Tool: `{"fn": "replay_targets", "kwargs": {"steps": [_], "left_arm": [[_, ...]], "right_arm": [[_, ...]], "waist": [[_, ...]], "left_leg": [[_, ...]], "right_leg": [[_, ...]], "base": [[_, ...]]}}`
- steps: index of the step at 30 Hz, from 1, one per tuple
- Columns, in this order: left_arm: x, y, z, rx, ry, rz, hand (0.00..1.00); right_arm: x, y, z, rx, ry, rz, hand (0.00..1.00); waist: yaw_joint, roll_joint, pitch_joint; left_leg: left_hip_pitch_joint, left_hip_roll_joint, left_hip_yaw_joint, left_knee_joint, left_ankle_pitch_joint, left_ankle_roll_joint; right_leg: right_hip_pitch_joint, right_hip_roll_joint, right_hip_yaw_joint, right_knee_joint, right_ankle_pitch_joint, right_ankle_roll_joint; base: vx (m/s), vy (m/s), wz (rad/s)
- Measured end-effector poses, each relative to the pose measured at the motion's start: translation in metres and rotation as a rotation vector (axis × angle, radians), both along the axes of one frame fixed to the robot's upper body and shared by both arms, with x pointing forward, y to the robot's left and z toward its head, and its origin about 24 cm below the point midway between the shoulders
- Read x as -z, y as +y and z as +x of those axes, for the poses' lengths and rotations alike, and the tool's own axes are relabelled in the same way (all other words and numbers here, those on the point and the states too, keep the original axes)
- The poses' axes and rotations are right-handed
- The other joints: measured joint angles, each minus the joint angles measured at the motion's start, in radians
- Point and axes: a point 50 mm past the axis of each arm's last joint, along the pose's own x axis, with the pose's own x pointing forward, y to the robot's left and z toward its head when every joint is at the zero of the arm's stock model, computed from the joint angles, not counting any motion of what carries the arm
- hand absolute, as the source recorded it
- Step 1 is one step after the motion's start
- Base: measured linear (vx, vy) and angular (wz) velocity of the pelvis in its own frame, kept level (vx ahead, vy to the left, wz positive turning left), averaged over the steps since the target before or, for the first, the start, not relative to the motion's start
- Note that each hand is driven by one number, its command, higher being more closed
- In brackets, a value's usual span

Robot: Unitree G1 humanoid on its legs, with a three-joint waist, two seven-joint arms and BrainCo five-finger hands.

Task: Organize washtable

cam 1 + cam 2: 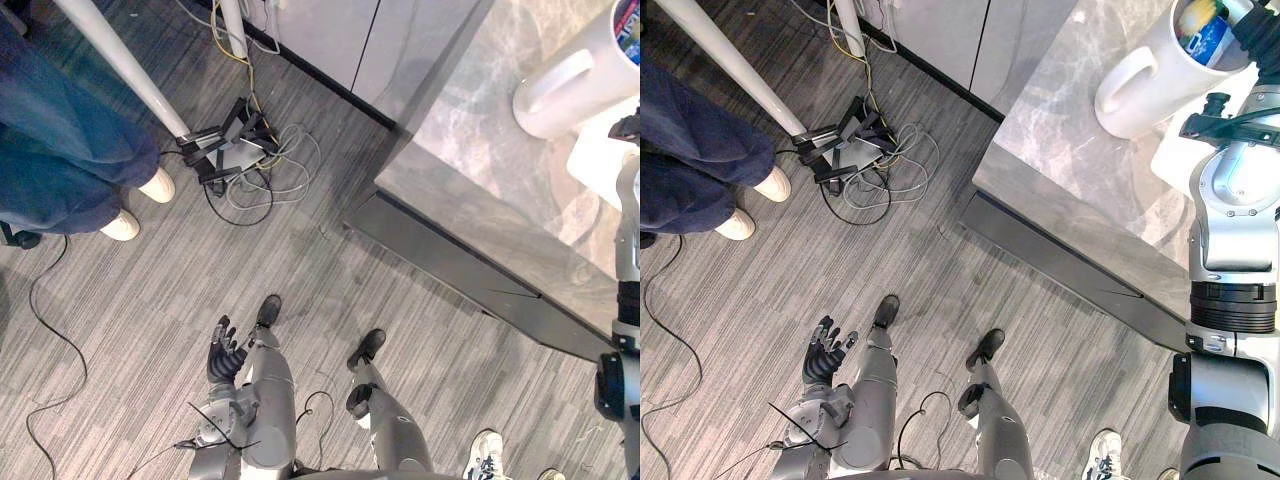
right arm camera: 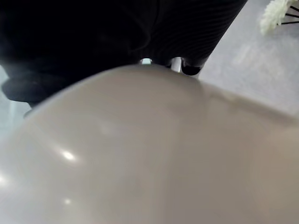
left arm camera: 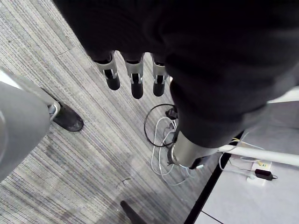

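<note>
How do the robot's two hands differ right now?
The left hand hangs low over the carpet; the right hand is up at the counter. The left is open and touches nothing; the right is close against a white mug. Both wear dark ribbed covers.

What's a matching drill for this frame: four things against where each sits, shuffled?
1 white mug
2 left hand
3 cable tangle
4 white shoes

a below the blue trouser legs
b on the marble counter
c open, hanging over the carpet
d on the floor by the black stand base

Pairs: 1-b, 2-c, 3-d, 4-a
</note>
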Motion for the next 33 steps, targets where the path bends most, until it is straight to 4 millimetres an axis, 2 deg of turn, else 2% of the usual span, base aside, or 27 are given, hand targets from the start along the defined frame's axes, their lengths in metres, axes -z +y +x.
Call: {"fn": "replay_targets", "kwargs": {"steps": [7,12,17,20,31,33], "left_arm": [[0.0003,-0.0008,-0.0001,0.000,0.001,-0.003,0.00],[0.0007,-0.0032,0.0000,-0.002,0.000,-0.012,0.00],[0.0008,-0.0036,0.0000,-0.001,0.001,-0.014,0.00],[0.0016,-0.0031,-0.0010,-0.003,0.006,-0.013,0.00],[0.0027,-0.0029,-0.0015,-0.001,0.013,-0.010,0.00],[0.0076,-0.0030,-0.0041,0.002,0.040,-0.006,0.00]], "right_arm": [[-0.0045,-0.0020,-0.0054,0.006,-0.032,0.011,0.00],[-0.0045,-0.0020,-0.0054,0.006,-0.032,0.011,0.00],[-0.0044,-0.0021,-0.0054,0.007,-0.032,0.013,0.00],[-0.0025,-0.0011,-0.0042,0.001,-0.030,0.024,0.00],[-0.0039,0.0013,-0.0071,-0.006,-0.045,0.019,0.00],[-0.0017,0.0009,-0.0065,-0.005,-0.035,0.016,0.00]], "waist": [[0.000,0.011,-0.006],[0.001,0.037,-0.026],[0.001,0.038,-0.027],[0.002,0.047,-0.085],[0.001,0.045,-0.092],[0.000,0.045,-0.112]], "left_leg": [[0.011,0.010,0.002,-0.012,0.000,0.000],[0.012,0.008,0.003,-0.012,0.001,0.000],[0.017,0.010,0.004,-0.010,0.001,0.000],[0.029,0.011,0.007,-0.018,0.000,0.000],[0.061,0.018,0.022,-0.030,-0.002,0.004],[0.067,0.022,0.024,-0.034,-0.002,0.004]], "right_leg": [[0.004,0.002,-0.007,0.000,0.000,0.000],[0.004,0.001,-0.010,0.000,0.000,0.000],[0.009,0.000,-0.009,0.000,0.000,0.000],[0.017,0.002,-0.009,0.000,0.000,0.000],[0.036,0.004,-0.005,0.000,0.000,-0.001],[0.038,0.007,-0.005,0.000,0.000,-0.001]], "base": [[0.00,0.016,-0.01],[0.01,0.005,0.00],[0.00,0.008,0.00],[0.02,0.029,0.00],[0.00,0.006,-0.01],[0.03,0.012,-0.03]]}}
